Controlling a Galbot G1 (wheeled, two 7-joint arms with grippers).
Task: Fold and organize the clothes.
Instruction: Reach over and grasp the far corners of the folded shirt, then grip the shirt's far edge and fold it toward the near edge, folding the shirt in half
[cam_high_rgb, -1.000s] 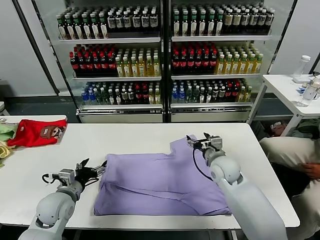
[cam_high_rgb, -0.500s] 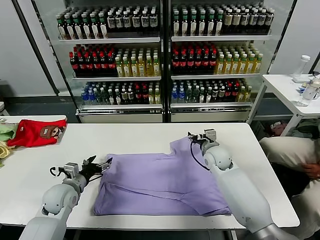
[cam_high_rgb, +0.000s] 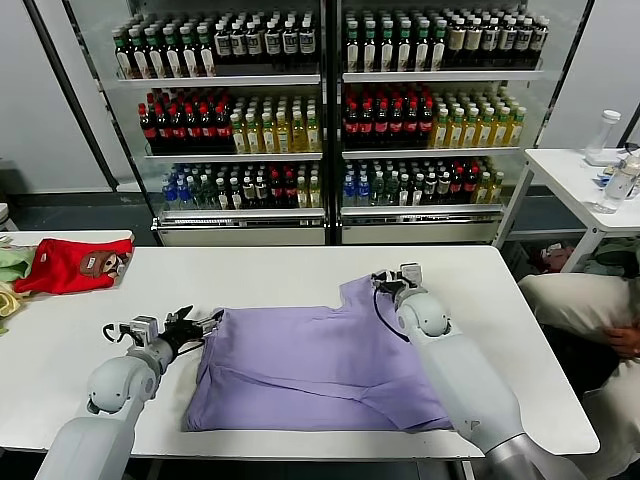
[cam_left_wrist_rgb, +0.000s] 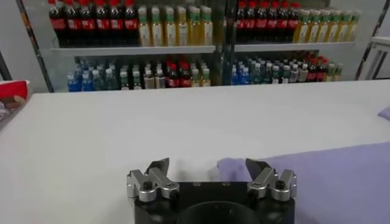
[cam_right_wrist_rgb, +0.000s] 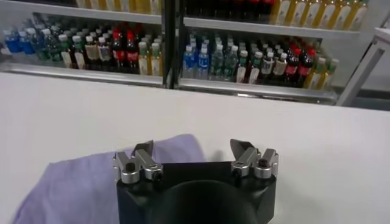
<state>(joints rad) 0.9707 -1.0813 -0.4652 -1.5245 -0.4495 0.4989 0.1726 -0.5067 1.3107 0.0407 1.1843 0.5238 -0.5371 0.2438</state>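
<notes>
Lavender T-shirt (cam_high_rgb: 320, 365) lies spread on the white table (cam_high_rgb: 80, 330), no print or readable writing showing, left gripper (cam_high_rgb: 197, 323) and right gripper (cam_high_rgb: 385, 280) both wide open at its edges, holding nothing

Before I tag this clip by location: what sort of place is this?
Probably a shop mock-up or test lab, not a home: glass-door drink coolers full of bottles line the back wall, with a plain white table in front carrying the lavender T-shirt and a red garment.
</notes>
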